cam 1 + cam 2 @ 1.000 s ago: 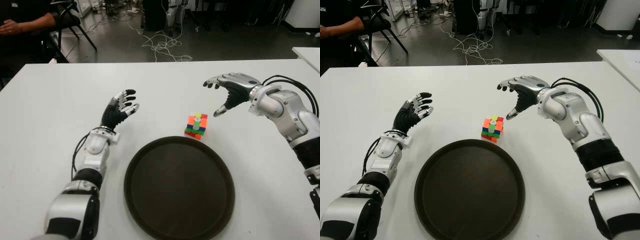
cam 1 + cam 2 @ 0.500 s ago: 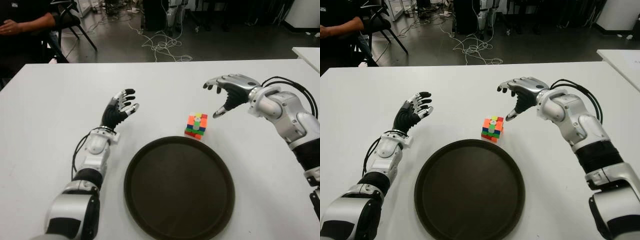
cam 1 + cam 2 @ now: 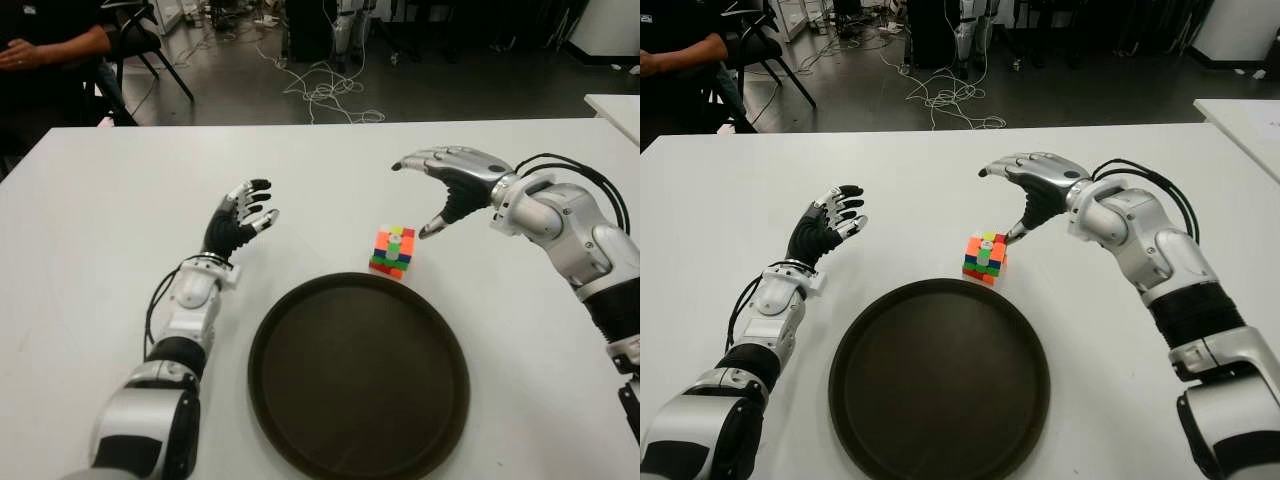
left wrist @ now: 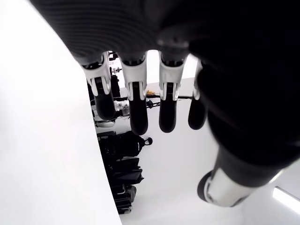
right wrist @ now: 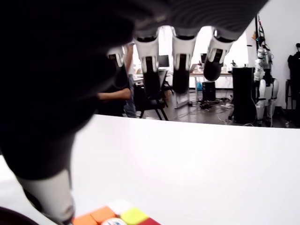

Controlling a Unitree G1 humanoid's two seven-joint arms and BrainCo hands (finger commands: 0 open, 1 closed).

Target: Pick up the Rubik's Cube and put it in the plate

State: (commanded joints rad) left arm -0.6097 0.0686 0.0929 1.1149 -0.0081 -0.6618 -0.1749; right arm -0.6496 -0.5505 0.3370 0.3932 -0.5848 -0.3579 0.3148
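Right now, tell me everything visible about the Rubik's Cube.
The Rubik's Cube is a small stickerless-looking plastic cube, scrambled, showing orange, yellow, red, green and blue tiles and a pale centre piece on top. It sits flat on the white table, turned nearly face-on to the camera, just beyond the far rim of the dark round plate, outside it. Nothing grips it: the right hand hovers open just above and behind it, thumb tip close to its top.

floor (image 3: 250,85): dark, cables (image 3: 325,90) strewn | chair (image 3: 135,40) far left | second white table (image 3: 615,105) right
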